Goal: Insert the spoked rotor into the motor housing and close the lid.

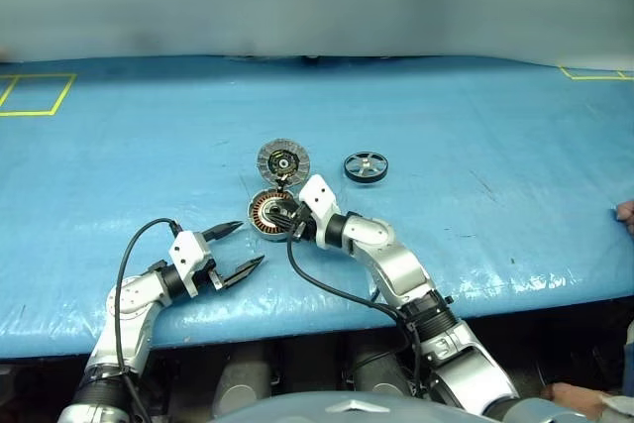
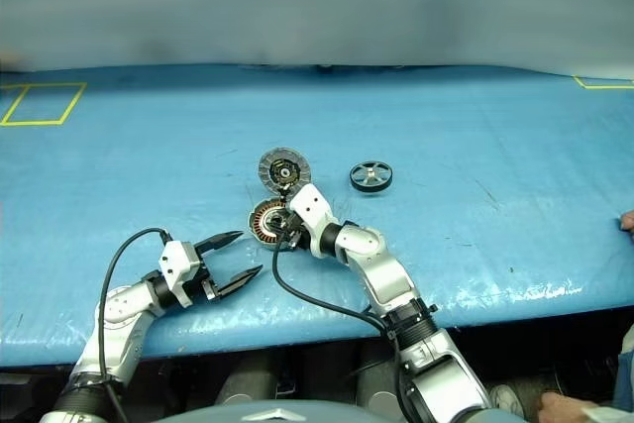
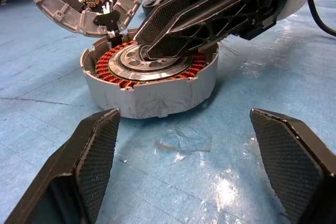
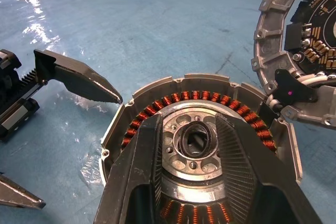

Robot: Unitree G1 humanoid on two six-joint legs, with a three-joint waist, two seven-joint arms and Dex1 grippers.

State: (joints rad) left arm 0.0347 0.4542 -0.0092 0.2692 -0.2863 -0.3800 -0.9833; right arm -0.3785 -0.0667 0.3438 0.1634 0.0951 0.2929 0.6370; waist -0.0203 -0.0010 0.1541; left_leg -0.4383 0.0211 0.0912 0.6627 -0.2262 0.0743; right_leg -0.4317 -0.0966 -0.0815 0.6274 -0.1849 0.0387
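Observation:
The motor housing [image 1: 264, 213] is a grey cup with copper-orange windings, standing open on the blue table. Its lid [image 1: 283, 160] is tipped up at the far edge, inner face showing. The spoked rotor [image 1: 366, 166] lies on the table to the right of the lid, apart from both grippers. My right gripper [image 4: 189, 121] reaches into the housing [image 4: 210, 85] from the right. Its fingers stand slightly apart on either side of a small dark ring [image 4: 184, 141] on the silver hub, so it is open. My left gripper [image 1: 252, 243] is wide open and empty, just in front and left of the housing [image 3: 152, 95].
A black cable [image 1: 327, 284] loops from the right wrist over the table's near edge. Yellow tape outlines lie at the far left [image 1: 35, 93] and far right [image 1: 594, 73]. A person's hand [image 1: 626, 213] shows at the right edge.

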